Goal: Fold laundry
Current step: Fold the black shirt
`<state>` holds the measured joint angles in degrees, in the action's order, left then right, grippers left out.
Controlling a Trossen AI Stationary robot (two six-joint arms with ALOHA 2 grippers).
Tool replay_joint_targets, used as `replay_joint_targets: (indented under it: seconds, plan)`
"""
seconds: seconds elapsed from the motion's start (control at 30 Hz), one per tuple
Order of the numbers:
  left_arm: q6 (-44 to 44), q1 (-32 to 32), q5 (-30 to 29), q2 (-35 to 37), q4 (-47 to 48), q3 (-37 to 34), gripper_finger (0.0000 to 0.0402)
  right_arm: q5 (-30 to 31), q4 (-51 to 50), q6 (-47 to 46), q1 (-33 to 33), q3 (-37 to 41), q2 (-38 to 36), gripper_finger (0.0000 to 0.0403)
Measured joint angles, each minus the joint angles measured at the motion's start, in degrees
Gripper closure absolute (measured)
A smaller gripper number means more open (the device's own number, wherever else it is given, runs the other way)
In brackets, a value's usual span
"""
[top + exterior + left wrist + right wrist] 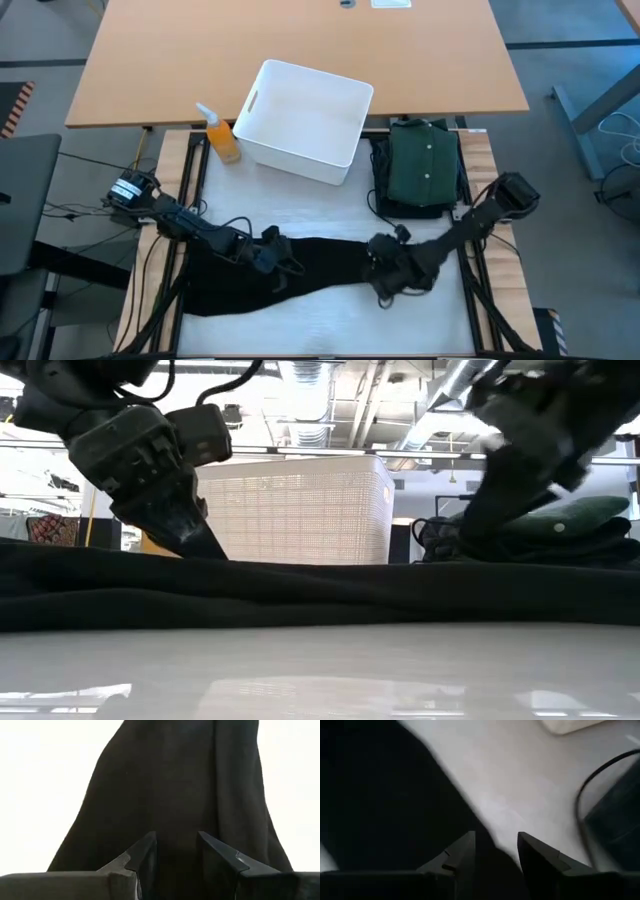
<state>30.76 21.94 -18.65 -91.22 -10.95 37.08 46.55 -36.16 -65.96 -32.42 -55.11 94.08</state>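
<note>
On the left of the table, the left gripper (pixel 268 252) sits low over a long black garment of soft cloth (pixel 310 262) that lies stretched across the white table surface (pixel 330 320) from the left arm to the right one. In the left wrist view its two dark fingers (pixel 142 855) stand apart with a clear gap between them, and black cloth fills that gap; whether the tips actually pinch a fold I cannot tell.

Behind the garment, near the left rear, an orange spray bottle with a white nozzle (pixel 222 135) stands just beside a white rectangular plastic bin (pixel 305 120). To the right of the bin, a dark green buttoned shirt (pixel 425 165) lies folded on top of a darker stack of clothing, well apart from the black garment's left end and near its right end.

On the right, the right gripper (pixel 385 270) is down at the right end of the black garment. Its fingers (pixel 460 852) are likewise parted, with the cloth's edge lying under and between them; a firm hold cannot be told.
</note>
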Motion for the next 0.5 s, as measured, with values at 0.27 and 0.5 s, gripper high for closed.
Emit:
replay_joint_targets:
  seconds: [0.27,0.5]
  plan:
    - [1.6,2.3,-2.9,0.0,-0.6,0.0,0.0272,0.0,1.1,-5.9,-6.9,0.0,0.0,0.0227]
    - [3.1,2.4,-7.8,0.1,-0.6,0.1,0.0272,0.0,2.5,-6.1,-8.5,0.0,0.0,0.0227]
